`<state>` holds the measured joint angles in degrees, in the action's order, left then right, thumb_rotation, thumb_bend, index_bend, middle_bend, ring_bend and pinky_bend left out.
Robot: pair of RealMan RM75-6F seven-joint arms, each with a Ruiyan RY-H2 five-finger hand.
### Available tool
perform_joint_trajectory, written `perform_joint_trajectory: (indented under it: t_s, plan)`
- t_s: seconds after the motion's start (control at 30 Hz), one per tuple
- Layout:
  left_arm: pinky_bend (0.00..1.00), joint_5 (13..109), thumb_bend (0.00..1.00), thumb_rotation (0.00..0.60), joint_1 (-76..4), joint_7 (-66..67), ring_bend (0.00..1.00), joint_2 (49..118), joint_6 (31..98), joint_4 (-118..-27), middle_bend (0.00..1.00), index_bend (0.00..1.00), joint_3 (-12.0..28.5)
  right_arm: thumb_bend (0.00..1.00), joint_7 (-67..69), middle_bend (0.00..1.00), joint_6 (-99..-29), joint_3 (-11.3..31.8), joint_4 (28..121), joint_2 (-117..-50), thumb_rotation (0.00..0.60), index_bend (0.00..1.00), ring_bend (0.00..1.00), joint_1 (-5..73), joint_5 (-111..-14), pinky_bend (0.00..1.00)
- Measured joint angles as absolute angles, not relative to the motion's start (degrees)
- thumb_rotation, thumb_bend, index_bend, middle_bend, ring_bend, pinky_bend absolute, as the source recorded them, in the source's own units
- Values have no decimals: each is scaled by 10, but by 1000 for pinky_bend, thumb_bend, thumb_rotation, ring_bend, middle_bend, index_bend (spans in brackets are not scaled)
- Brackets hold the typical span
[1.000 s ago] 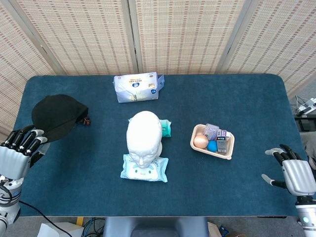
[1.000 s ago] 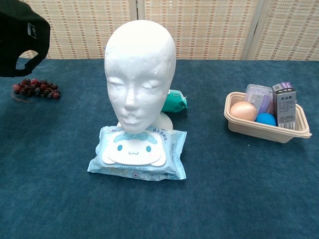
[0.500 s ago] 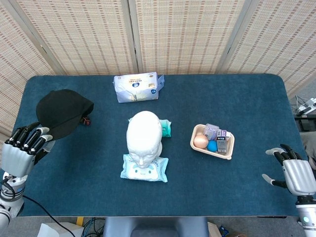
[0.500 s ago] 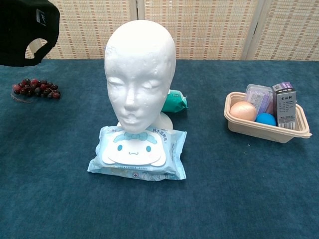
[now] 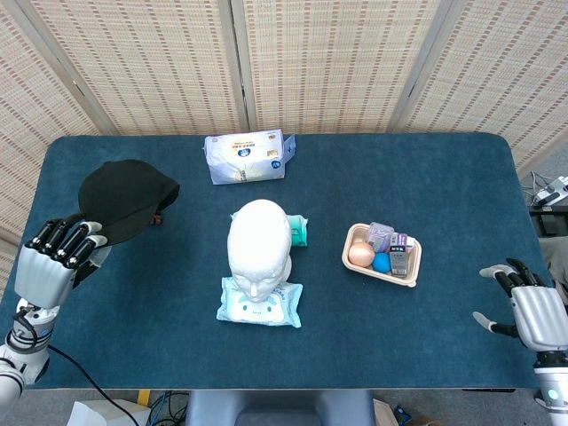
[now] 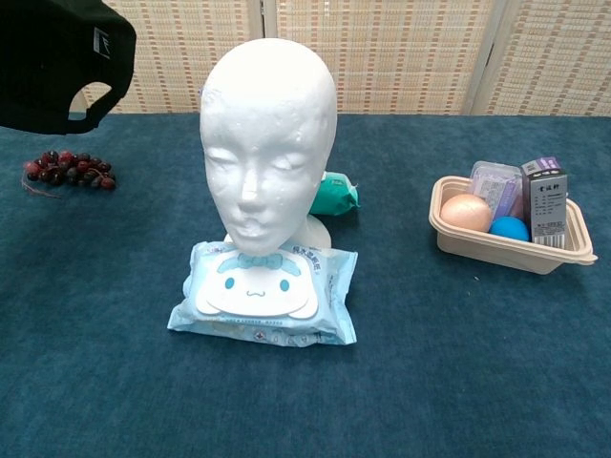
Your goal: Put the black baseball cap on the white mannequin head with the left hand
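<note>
So the left hand [image 5: 55, 257] sat at the table's [image 5: 461, 186] left edge with the cap [image 5: 127, 186] just beyond it. The mannequin head [image 5: 258, 241] stood well off to its right, behind a wipes pack [image 5: 260, 303]. Further right, the tray [image 5: 380, 257], then the right hand [image 5: 530, 312].

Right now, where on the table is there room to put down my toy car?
Bare cloth along the front edge, between the wipes and the right hand, and at the back right behind the tray. Crowded around the mannequin head.
</note>
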<state>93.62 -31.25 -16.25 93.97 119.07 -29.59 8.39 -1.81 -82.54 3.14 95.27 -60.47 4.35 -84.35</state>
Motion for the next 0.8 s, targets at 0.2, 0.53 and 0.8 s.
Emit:
perform_joint_trajectory:
  t_s: [0.2,0.53,0.8]
  plan:
    - [527,939,421,600,-326,-158,364,938,1188,-303,525,727,88,0,-17,315,-827,32,953,-604,600,327,156,43,-844,287]
    - [531,947,421,600,-344,-143,365,933,1185,-324,526,728,89,0,-14,315,-828,32,953,-603,600,327,156,42,-844,287]
    - [533,957,424,600,-358,-130,366,930,1186,-345,527,729,90,0,-11,315,-829,33,953,-602,600,327,156,41,-843,287]
